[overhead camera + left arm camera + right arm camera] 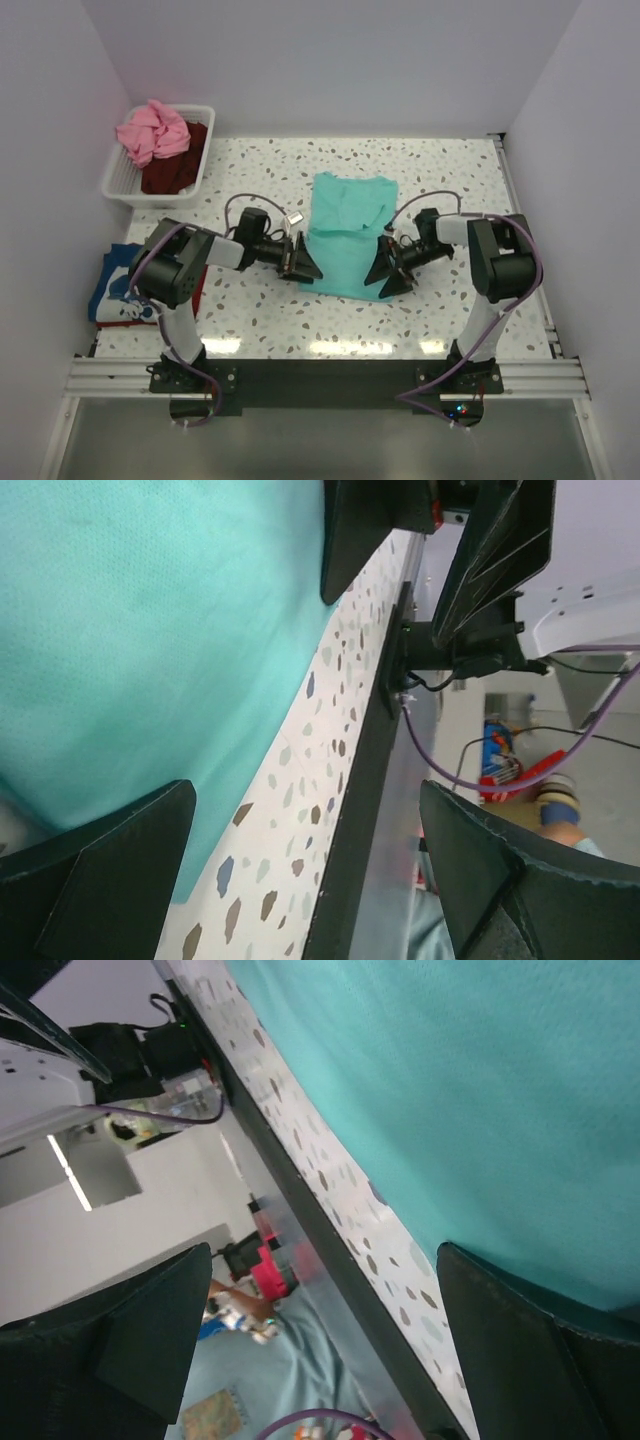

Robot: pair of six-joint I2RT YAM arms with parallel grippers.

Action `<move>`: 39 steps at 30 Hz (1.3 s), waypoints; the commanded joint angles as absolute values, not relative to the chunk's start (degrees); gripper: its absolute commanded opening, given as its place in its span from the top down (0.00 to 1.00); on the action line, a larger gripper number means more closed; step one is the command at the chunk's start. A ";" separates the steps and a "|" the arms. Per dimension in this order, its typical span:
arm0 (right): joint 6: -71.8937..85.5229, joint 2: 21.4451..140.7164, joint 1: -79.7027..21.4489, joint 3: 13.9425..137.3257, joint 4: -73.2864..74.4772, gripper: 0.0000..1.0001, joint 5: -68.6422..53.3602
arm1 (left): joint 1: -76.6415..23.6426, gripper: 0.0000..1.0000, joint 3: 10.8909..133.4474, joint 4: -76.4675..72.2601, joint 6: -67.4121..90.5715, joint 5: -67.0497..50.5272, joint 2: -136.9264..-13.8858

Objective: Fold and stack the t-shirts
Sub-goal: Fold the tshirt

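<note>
A teal-green t-shirt (347, 232) lies flat on the speckled table, its collar end toward the back. My left gripper (304, 262) is open at the shirt's left side near its lower corner, holding nothing. My right gripper (389, 268) is open at the shirt's right side near its lower corner, holding nothing. The left wrist view shows the teal cloth (140, 630) filling the upper left, with one finger (100, 875) over its edge. The right wrist view shows the teal cloth (480, 1090) at the upper right, beside one finger (540, 1340).
A white slatted basket (118, 180) at the back left holds a pink shirt (152, 130) and a dark maroon one (175, 165). A blue shirt with white print (115, 280) lies over a red one at the left edge. Walls close in on three sides.
</note>
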State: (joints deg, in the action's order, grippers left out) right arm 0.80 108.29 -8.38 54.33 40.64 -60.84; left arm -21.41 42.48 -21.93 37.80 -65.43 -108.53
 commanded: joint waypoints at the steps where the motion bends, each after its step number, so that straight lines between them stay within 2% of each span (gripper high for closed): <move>1: -8.33 102.76 -7.65 57.37 48.22 0.01 -53.96 | -19.95 0.00 42.53 -13.63 25.88 -61.70 -102.76; 3: -9.92 100.47 -7.56 63.35 52.10 0.01 -55.63 | -20.04 0.00 45.86 -10.04 20.60 -61.26 -98.10; 6: -9.06 99.06 -7.65 68.55 48.72 0.01 -55.64 | -20.04 0.00 51.82 -9.58 20.21 -60.29 -96.50; 12: -6.06 107.83 -7.65 75.66 43.08 0.02 -54.15 | -20.13 0.04 61.86 -16.23 28.10 -59.68 -107.04; 21: -6.85 122.51 -6.68 86.03 38.58 0.02 -49.13 | -18.46 0.05 68.02 -26.01 36.11 -57.13 -121.28; 25: -7.29 123.67 -6.59 90.26 41.48 0.02 -50.27 | -16.35 0.05 69.78 -26.37 36.30 -56.34 -123.49; 29: -10.97 118.67 -6.59 91.93 45.60 0.02 -51.06 | -15.21 0.03 71.19 -24.01 33.94 -58.26 -119.64; 32: -18.96 111.03 -6.59 91.24 50.44 0.02 -50.72 | -15.12 0.00 71.54 -16.56 23.50 -58.36 -112.98; 35: -31.69 102.24 -6.94 87.11 54.31 0.08 -46.07 | -15.20 0.00 70.67 -0.24 6.90 -55.74 -104.96; 36: -39.12 99.52 -7.03 85.27 54.58 0.10 -44.14 | -15.21 0.00 69.27 3.91 -2.98 -54.42 -102.85; 38: -46.02 90.91 -7.91 76.59 51.96 0.14 -36.85 | -15.55 0.00 66.37 10.59 -13.22 -50.83 -95.91; 39: -53.02 88.01 -8.26 73.51 49.94 0.15 -34.74 | -15.99 0.00 62.88 12.98 -25.63 -48.80 -93.37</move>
